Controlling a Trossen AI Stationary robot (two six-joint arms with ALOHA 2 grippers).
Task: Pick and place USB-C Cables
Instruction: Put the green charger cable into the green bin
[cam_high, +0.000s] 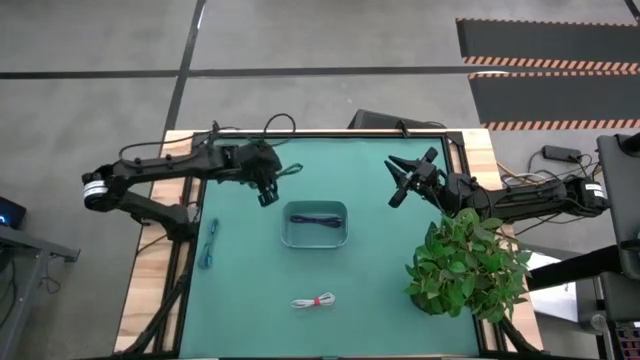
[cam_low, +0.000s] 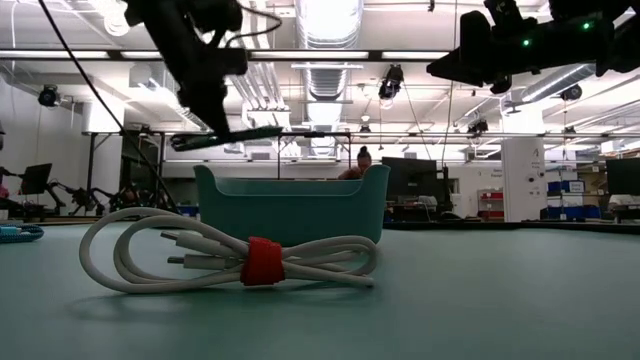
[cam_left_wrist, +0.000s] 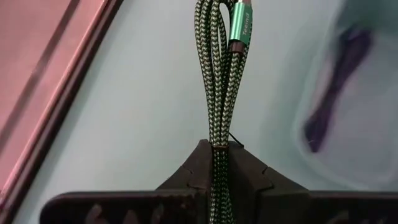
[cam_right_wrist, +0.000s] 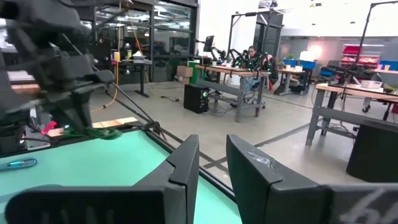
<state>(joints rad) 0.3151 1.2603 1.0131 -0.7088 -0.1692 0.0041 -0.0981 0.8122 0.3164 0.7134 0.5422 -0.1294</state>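
Note:
My left gripper (cam_high: 268, 188) is shut on the green braided cable bundle (cam_high: 290, 172), raised above the mat just left of the pale tray (cam_high: 315, 237). The dark blue cable (cam_high: 316, 220) lies inside the tray. On the mat, the teal cable (cam_high: 210, 243) lies flat left of the tray. The white cable with a red tie (cam_low: 230, 262) lies flat near the near edge. My right gripper (cam_high: 403, 181) hangs open in the air right of the tray, touching nothing. My left gripper pinches the green bundle between its two fingers (cam_left_wrist: 193, 171) near its middle, several strands together. The fingers cross the bundle. It is lifted clear and sticks out roughly level (cam_low: 225, 136), its green connector (cam_left_wrist: 239, 28) at one end.
A potted plant (cam_high: 465, 265) stands at the mat's right near corner, close under the right arm. The mat's wooden border (cam_high: 150, 280) runs along the left side. Open mat lies between the tray and the white cable.

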